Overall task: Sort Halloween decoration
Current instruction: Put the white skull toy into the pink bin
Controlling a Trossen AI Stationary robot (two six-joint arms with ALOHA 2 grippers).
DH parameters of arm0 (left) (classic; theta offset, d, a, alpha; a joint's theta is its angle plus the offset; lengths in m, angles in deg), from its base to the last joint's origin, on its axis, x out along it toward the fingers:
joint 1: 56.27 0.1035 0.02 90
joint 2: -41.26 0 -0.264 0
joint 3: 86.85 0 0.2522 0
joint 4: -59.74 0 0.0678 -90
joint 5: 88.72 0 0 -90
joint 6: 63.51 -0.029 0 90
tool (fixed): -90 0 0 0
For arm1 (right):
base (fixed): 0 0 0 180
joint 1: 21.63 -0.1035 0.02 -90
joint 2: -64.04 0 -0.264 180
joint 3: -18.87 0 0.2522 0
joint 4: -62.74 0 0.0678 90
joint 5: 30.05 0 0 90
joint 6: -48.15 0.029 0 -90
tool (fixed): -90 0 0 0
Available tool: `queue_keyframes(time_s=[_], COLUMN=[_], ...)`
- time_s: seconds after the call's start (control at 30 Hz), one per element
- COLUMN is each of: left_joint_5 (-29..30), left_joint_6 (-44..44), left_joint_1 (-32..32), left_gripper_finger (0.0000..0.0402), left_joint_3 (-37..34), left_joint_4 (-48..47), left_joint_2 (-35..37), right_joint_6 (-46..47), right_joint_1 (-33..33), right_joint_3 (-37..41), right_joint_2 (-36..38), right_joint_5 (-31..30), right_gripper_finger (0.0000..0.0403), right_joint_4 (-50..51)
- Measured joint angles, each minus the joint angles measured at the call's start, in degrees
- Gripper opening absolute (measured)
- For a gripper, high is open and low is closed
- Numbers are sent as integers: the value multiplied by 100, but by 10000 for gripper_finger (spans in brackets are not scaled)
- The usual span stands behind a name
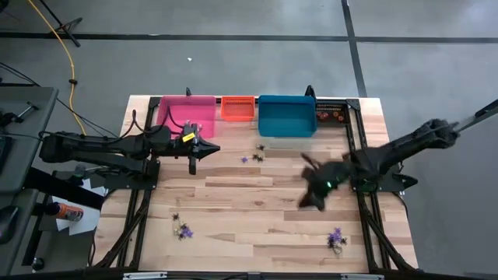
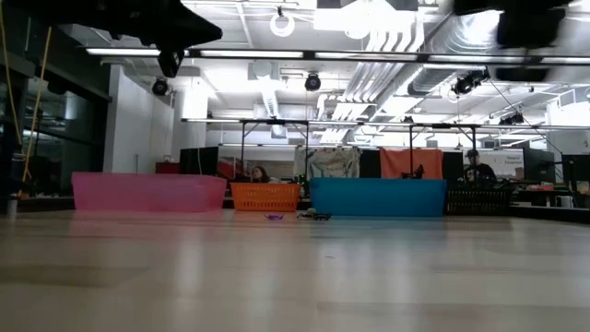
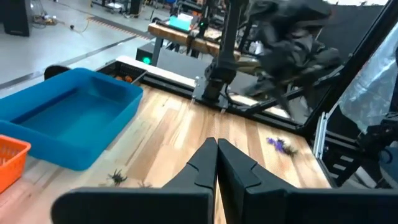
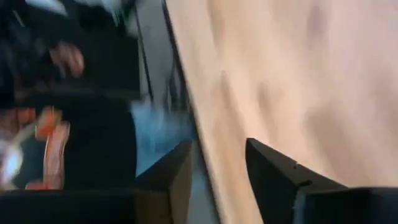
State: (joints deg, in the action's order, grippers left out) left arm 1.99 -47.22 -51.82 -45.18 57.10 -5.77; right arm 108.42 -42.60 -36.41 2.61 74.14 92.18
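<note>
The Halloween decoration lies on the wooden table in small clusters. A black and a purple trinket (image 1: 255, 154) are near the blue bin, a purple and black pair (image 1: 183, 229) at the near left, and a purple cluster (image 1: 336, 238) at the near right. My left gripper (image 1: 212, 148) hovers shut above the table in front of the pink bin, touching nothing; its closed fingertips (image 3: 216, 149) point across the table. My right gripper (image 1: 311, 190) is blurred over the table's right half. In the right wrist view it (image 4: 217, 168) is open with nothing between the fingers.
Along the far edge stand a pink bin (image 1: 187, 115), an orange bin (image 1: 238, 107), a blue bin (image 1: 286, 117) and a black bin (image 1: 331, 113). Bare wood lies across the table's middle. Black frame rails (image 1: 354, 148) run along both sides.
</note>
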Motion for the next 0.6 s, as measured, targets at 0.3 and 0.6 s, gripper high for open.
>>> queue_keyframes(time_s=[0.3, 0.6], left_joint_5=[1, 1], left_joint_6=[2, 2], left_joint_1=[167, 320], left_gripper_finger=[0, 0], left_joint_3=[0, 0], left_joint_4=[-163, -236], left_joint_2=[0, 0], right_joint_6=[3094, 5437], right_joint_1=[-2436, -3077], right_joint_3=[0, -2], right_joint_2=[-1068, -2158], right_joint_5=[235, 225], right_gripper_finger=[167, 167], right_joint_4=[-13, -286])
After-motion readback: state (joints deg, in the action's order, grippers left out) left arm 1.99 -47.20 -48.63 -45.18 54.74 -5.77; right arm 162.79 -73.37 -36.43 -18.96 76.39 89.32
